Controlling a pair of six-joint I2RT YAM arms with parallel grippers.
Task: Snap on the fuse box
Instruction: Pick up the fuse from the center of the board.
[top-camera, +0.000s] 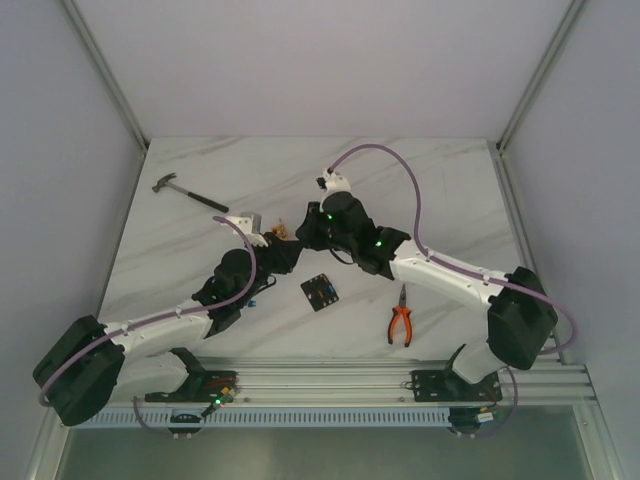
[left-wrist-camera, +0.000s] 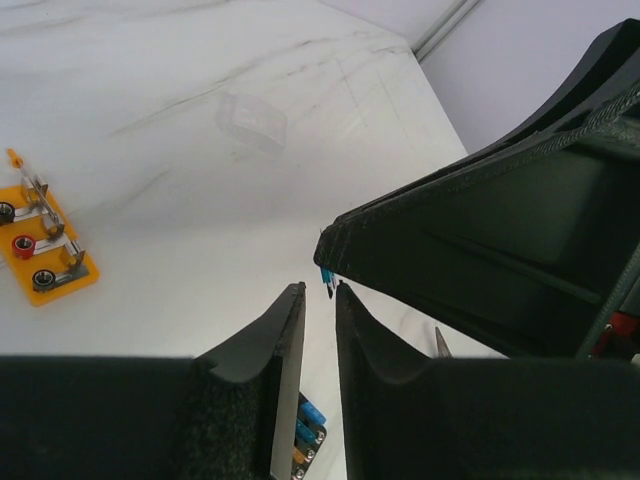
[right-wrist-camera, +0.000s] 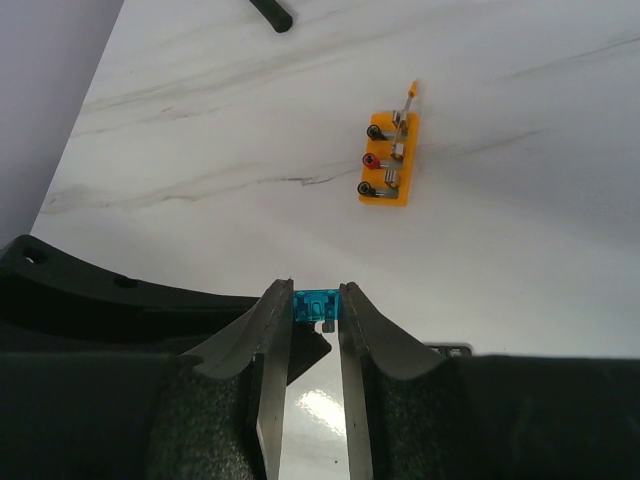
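Observation:
The fuse box is a small black square lying flat on the table between the two arms; one corner of it with blue fuses shows under my left fingers. My right gripper is shut on a small blue fuse, held above the table. My left gripper faces it with its jaws a narrow gap apart and nothing between them. The blue fuse hangs just beyond its tips.
An orange block with terminals lies past the grippers. A clear plastic box lies toward the back right and a hammer at the back left. Orange-handled pliers lie right of the fuse box.

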